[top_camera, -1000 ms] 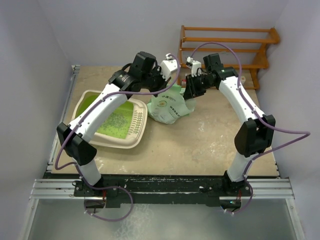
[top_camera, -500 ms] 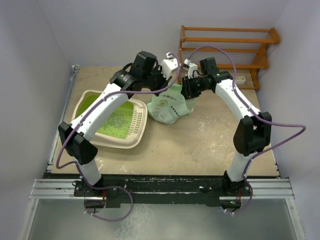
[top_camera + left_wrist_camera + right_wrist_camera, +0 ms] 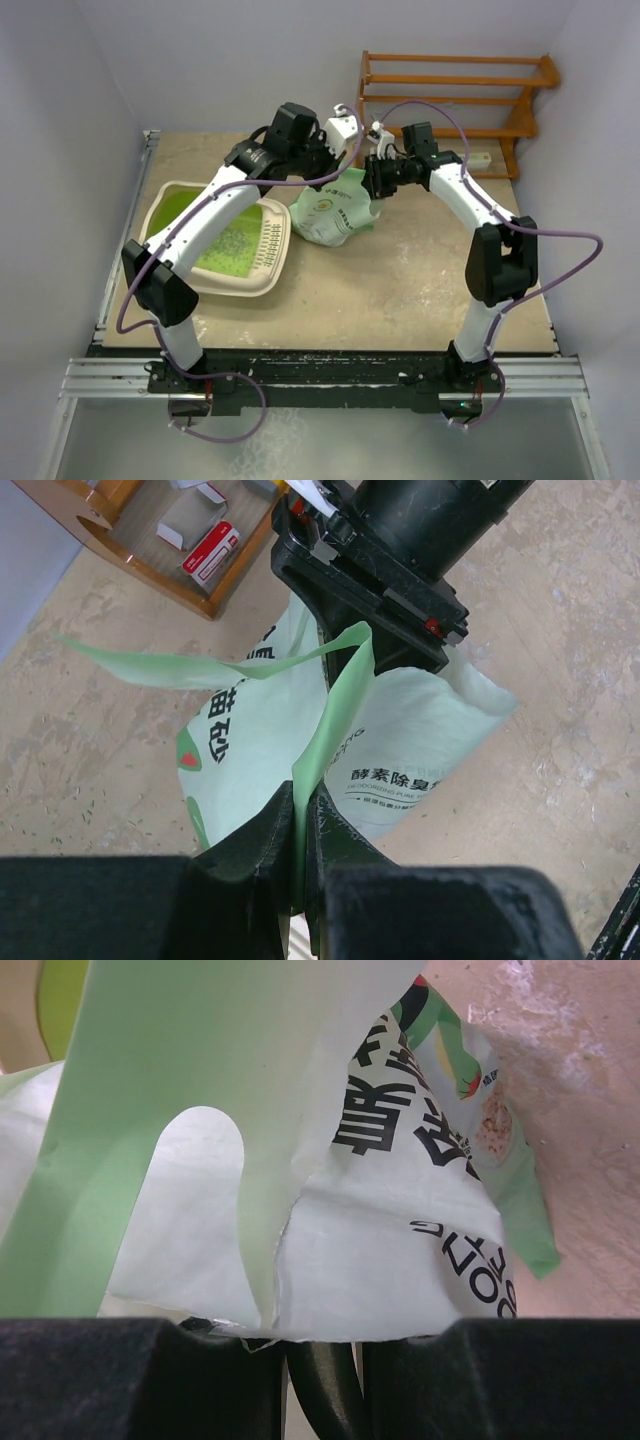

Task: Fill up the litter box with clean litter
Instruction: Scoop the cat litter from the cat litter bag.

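Observation:
The litter box [image 3: 238, 289], cream with a green inside, lies at the left of the table. A thin layer of clean litter [image 3: 235, 247] is spread by its slotted grille [image 3: 272, 238]. Right of it stands a light green printed bag [image 3: 335, 212]. My left gripper [image 3: 300, 815] is shut on a thin flap of the bag's [image 3: 400, 730] open top. My right gripper [image 3: 320, 1335] is shut on a dark, curved handle by the torn edge of the bag [image 3: 400, 1240]. In the top view both grippers, left [image 3: 335, 168] and right [image 3: 372, 188], meet over the bag's mouth.
A wooden rack [image 3: 455, 90] stands against the back wall on the right; the left wrist view shows small boxes [image 3: 210, 550] on its lowest shelf. Walls close in the left, back and right sides. Bare table [image 3: 400, 290] lies in front of the bag.
My right arm has swung left and brought its gripper closer to the left gripper. The bag has shifted slightly left. The left arm has hardly moved.

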You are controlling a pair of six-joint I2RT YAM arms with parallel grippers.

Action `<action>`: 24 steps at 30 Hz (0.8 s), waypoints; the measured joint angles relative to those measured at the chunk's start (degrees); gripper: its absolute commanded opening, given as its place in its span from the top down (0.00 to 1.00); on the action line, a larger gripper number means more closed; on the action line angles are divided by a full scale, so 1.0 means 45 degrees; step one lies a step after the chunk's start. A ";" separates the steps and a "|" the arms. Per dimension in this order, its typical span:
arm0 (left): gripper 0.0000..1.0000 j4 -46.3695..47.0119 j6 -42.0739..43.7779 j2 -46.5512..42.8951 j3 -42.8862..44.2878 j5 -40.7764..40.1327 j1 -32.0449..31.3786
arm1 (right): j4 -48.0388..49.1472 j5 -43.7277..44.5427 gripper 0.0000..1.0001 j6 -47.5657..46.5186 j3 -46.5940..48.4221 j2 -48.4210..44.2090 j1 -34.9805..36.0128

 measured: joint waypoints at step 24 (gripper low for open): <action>0.97 0.0199 -0.0151 0.0097 0.0000 0.0024 0.0005 | 0.3852 -0.4231 1.00 0.2895 -0.2307 0.0413 -0.1739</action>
